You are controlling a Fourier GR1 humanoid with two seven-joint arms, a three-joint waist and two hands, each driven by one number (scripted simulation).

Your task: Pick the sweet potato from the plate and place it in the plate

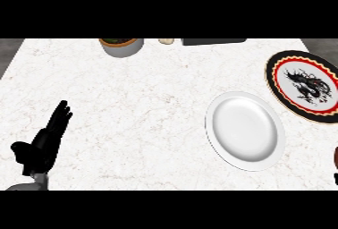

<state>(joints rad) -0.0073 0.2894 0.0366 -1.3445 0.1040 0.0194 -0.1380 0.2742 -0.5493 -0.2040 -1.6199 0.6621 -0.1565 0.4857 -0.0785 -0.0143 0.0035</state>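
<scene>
Our left hand (41, 145) rests at about eight o'clock on the counter (132, 98), fingers straight and holding nothing. Only a bit of our right hand shows at the right edge, so we cannot tell how its fingers stand. Outward from there, the white plate (245, 130) lies bare at three o'clock, and the patterned plate (305, 85) with the dark dragon sits just beyond it at two o'clock, also bare. A brownish sliver (335, 157) at the right edge, near four o'clock, may be the sweet potato, but we cannot be sure. We judge the placing not yet done: neither plate carries anything.
</scene>
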